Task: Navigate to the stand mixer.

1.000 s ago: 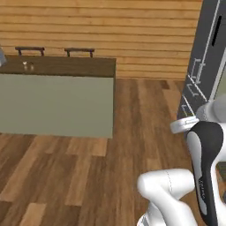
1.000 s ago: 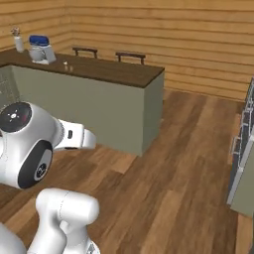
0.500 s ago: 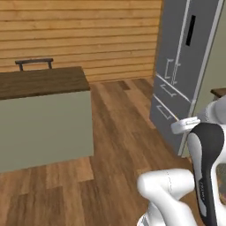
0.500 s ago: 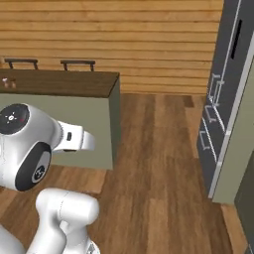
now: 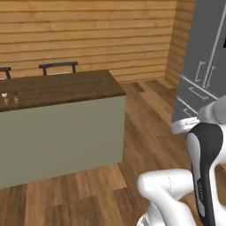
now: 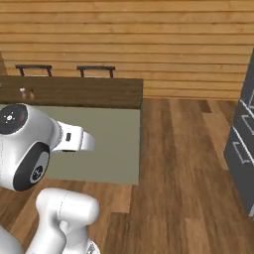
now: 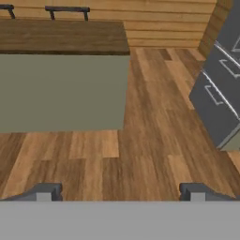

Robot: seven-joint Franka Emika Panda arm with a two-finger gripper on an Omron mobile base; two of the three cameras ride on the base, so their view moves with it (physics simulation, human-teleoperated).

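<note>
The stand mixer is out of view. My gripper (image 7: 120,192) hangs open over bare wooden floor, its two dark fingertips (image 7: 44,191) wide apart with nothing between them. Ahead and to the left stands a kitchen island (image 5: 57,88) (image 6: 74,92) (image 7: 61,37) with a dark wood top and pale green sides. Two tiny items (image 5: 9,98) (image 6: 27,92) sit on its top near the left end.
Dark stools (image 5: 58,66) (image 6: 95,69) (image 7: 67,9) stand behind the island against the wood-plank wall. A tall grey fridge (image 5: 207,57) (image 6: 243,149) (image 7: 225,84) lines the right side. Open wooden floor (image 6: 183,163) runs between island and fridge.
The whole picture has shifted as the base turned: the island swung left, then partly back right. The blue-headed mixer seen a second ago at the island's far left has left the view.
</note>
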